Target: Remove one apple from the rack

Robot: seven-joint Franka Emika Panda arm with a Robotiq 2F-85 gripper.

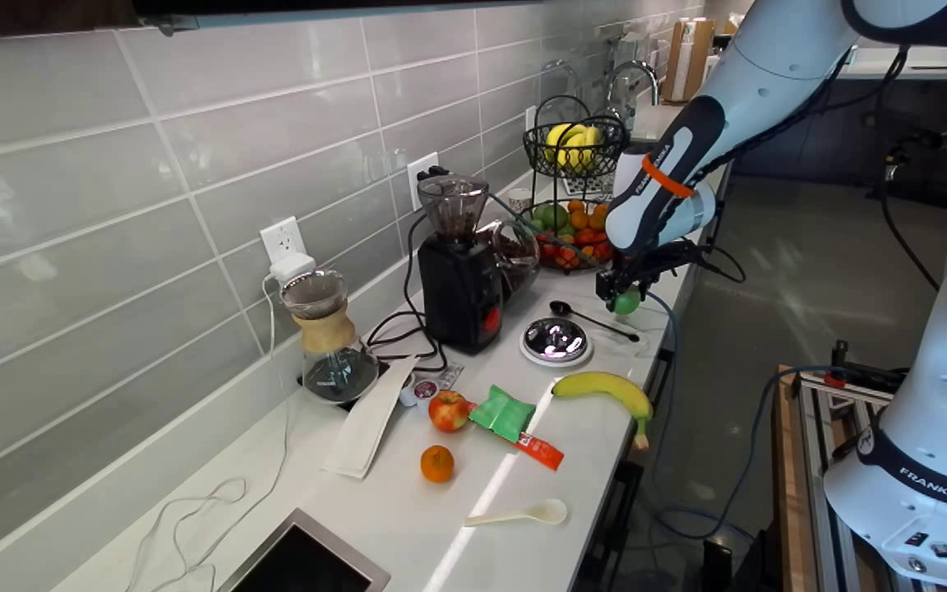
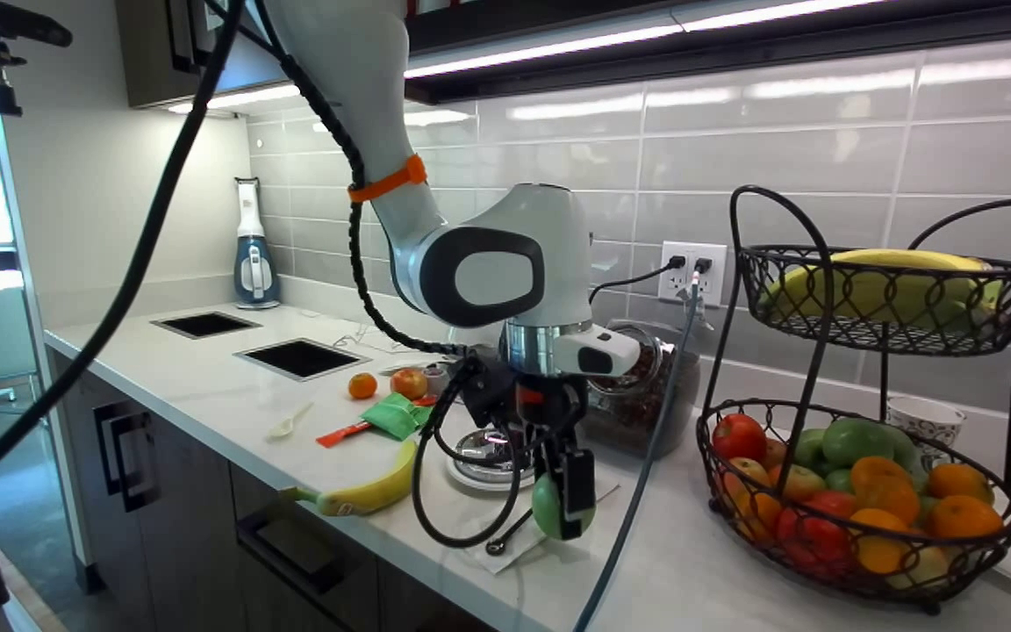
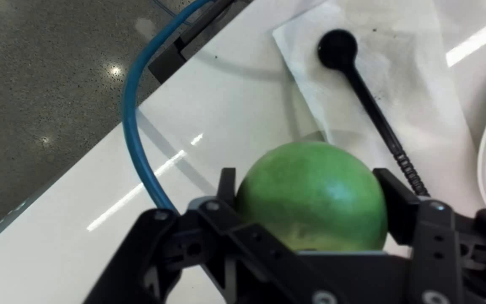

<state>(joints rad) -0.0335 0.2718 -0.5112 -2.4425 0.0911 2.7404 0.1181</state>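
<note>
My gripper (image 3: 306, 181) is shut on a light-green apple (image 3: 312, 196), with one finger against each side of it. In both exterior views the gripper (image 1: 617, 289) (image 2: 569, 496) points down with the apple (image 1: 627, 303) (image 2: 547, 507) between its fingers, near the counter's front edge. I cannot tell whether the apple touches the counter. The black two-tier wire rack (image 1: 529, 153) (image 2: 900, 345) stands apart from the gripper. Its upper basket holds bananas (image 2: 874, 294). Its lower basket holds other green apples (image 2: 856, 441), oranges (image 2: 964, 516) and red fruit (image 2: 813, 531).
A black spoon (image 3: 369, 103) lies on a napkin (image 3: 411, 80) beside the apple. A round silver-topped dish (image 1: 556, 341), a banana (image 1: 605, 388) and a black grinder (image 1: 461, 292) stand nearby. A blue cable (image 3: 131, 122) hangs over the counter edge close to the gripper.
</note>
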